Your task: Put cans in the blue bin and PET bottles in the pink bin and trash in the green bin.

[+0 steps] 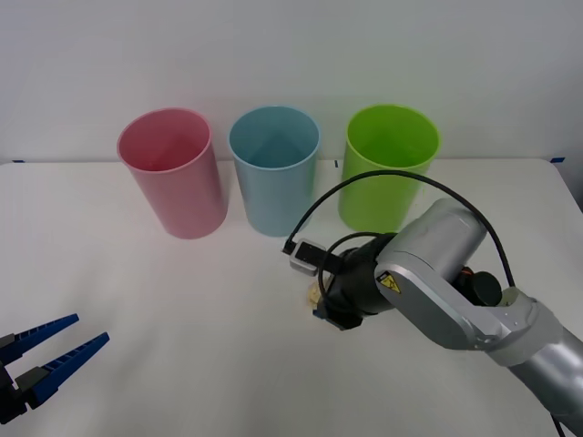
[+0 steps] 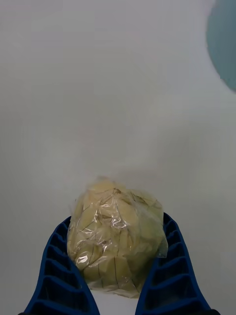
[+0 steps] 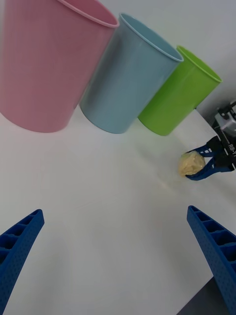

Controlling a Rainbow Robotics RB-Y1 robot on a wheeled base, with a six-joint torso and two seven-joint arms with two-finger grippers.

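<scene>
My right gripper (image 1: 316,302) is shut on the trash (image 1: 312,293), a pale yellow crinkled ball wrapped in clear film, low over the table's middle. The right wrist view shows the trash (image 2: 115,241) squeezed between both blue fingers (image 2: 59,266). The left wrist view has the trash (image 3: 191,163) in the right gripper (image 3: 199,166) in front of the bins. At the back stand the pink bin (image 1: 173,173), the blue bin (image 1: 273,173) and the green bin (image 1: 390,168), the green one nearest the trash. My left gripper (image 1: 88,329) waits open at the front left. Cans and PET bottles are out of view.
The three bins stand upright in a close row, pink bin (image 3: 44,69), blue bin (image 3: 128,83), green bin (image 3: 179,101). A black cable (image 1: 364,182) loops over the right wrist in front of the green bin. The white table (image 1: 182,319) ends at a white wall.
</scene>
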